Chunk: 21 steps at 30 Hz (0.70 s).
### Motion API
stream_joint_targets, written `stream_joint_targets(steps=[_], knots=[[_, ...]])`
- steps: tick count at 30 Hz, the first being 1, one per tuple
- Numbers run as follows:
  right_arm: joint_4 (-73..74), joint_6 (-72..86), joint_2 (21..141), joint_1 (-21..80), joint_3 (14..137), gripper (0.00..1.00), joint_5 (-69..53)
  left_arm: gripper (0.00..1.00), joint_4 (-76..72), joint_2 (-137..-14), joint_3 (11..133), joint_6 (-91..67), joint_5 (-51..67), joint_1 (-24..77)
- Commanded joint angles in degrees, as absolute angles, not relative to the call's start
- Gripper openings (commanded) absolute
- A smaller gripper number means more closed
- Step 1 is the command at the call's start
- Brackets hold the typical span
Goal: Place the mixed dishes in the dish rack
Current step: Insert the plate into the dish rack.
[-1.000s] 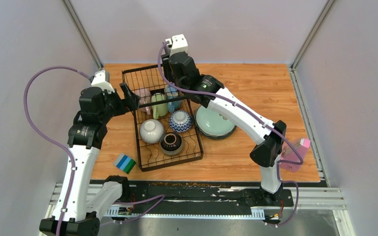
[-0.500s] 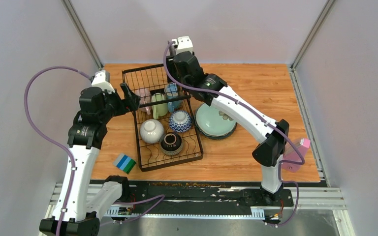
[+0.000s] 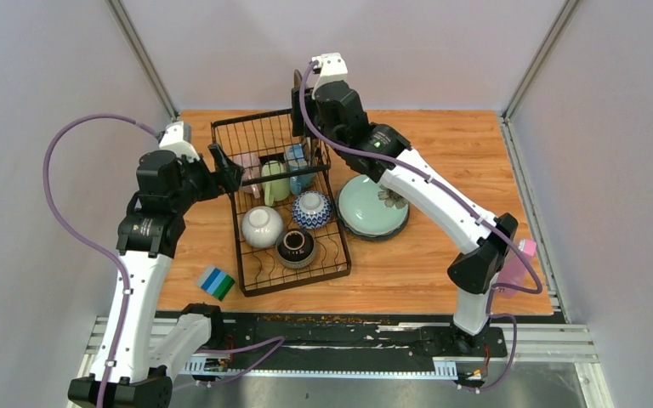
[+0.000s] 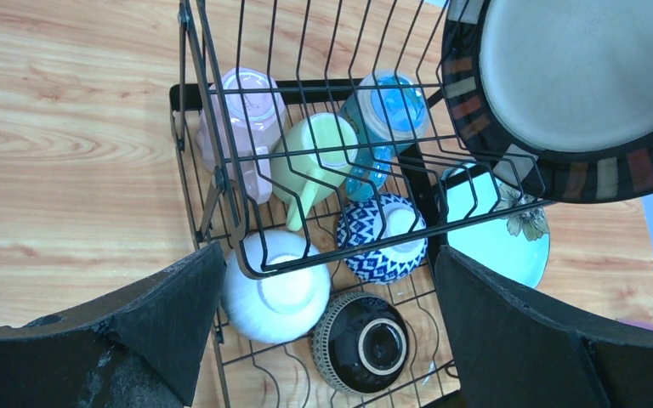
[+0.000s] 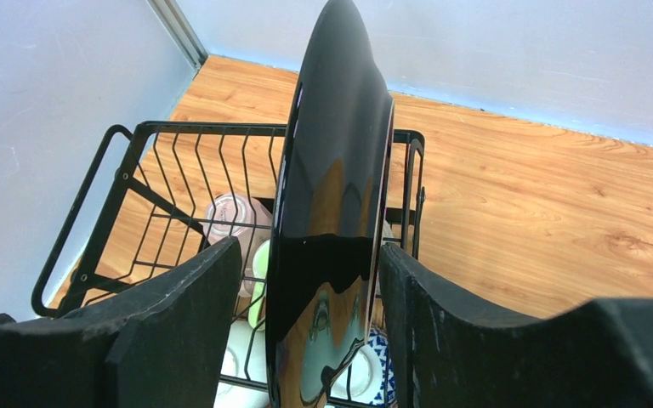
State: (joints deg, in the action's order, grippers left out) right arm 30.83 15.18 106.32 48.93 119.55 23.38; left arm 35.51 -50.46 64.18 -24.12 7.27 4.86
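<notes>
Since a second ago the right arm [image 3: 425, 191] has swung rightward and back. Nearest, the dish rack's [image 3: 298, 284] low tray holds a dark bowl [image 3: 296, 246], a white bowl [image 3: 262, 226] and a patterned bowl [image 3: 312, 209], with mugs [image 3: 275, 181] beyond. The left gripper [image 4: 330, 259] hangs wide apart beside the rack. At the far end, the right gripper [image 5: 306, 255] stands parted around the upright black-rimmed plate [image 5: 332, 170], a gap showing on one side.

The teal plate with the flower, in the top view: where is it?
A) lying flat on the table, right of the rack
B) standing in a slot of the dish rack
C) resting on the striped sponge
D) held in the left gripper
A: the teal plate lies flat on the table, just outside the right side of the dish rack, not within its wires.
</notes>
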Motion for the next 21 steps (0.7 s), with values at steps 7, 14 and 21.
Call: stream_joint_targets(steps=[7,14,21], knots=[[30.03,16.78,100.87,48.7,118.43,0.63,19.76,1.0,36.06,-48.77,70.74,-22.59,12.21,5.01],[26.58,17.04,91.4,48.71,112.55,0.68,13.43,1.0,32.8,-46.87,73.43,-22.26,22.2,5.01],[18.47,16.91,77.43,48.37,95.86,0.69,16.79,1.0,34.62,-47.86,77.53,-20.22,20.56,14.87]])
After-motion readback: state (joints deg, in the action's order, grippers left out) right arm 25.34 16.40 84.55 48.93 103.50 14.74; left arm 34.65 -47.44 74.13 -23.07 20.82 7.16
